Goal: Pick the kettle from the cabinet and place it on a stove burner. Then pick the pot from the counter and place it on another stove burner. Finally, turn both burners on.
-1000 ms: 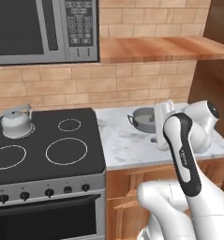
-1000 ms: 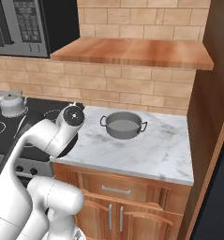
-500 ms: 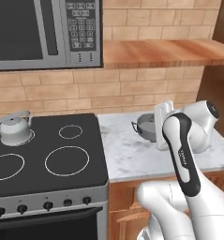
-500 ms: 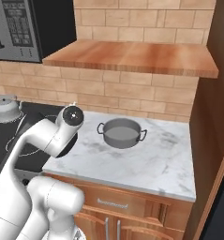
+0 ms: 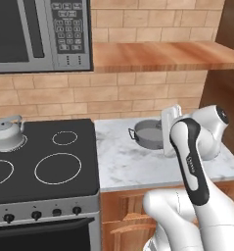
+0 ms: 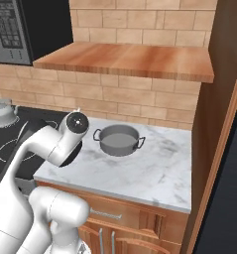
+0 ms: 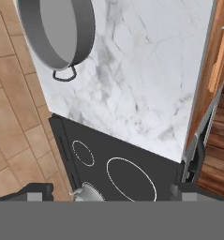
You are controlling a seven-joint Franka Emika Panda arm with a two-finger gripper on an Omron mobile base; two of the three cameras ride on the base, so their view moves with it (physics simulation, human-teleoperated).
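Kettle (image 5: pixel 6 133) sits on the rear left burner of the black cooktop (image 5: pixel 45 164); first stage looks finished, judging by where things lie. Cabinet (image 5: pixel 157 55) shelf is mounted on the brick wall.

Pot (image 6: pixel 119 139) rests on the marble tabletop (image 6: pixel 140 171), toward the back wall, apart from the cooktop edge. Lidless, two loop handles, one pointing at the stove side. In the hand view the pot (image 7: pixel 57 33) sits at the upper left, one loop handle toward the lens.

Tool (image 7: pixel 111 199): jaws spread wide, nothing between them; the two tips show at the bottom corners of the hand view. It hangs above the tabletop beside the pot, not over it. The camera looks across the marble at the cooktop.

Step in hand, by my reading: lining up on the pot.

Risks from here:
- The pot is off to one side of the tool's line. A straight descent would land on bare marble or clip the rim and shove the pot toward the wall.
- The wall is thin and the body wide; a rim pinch off centre could let it tilt or swing once lifted.
- The arm's elbow is close to the pot in the left base view (image 5: pixel 148 133); a wide swing could knock it.
- On transfer, choosing the kettle's burner or brushing the kettle would upset it.
- Burner knobs (image 5: pixel 36 214) are untouched; leave them until both vessels are seated.
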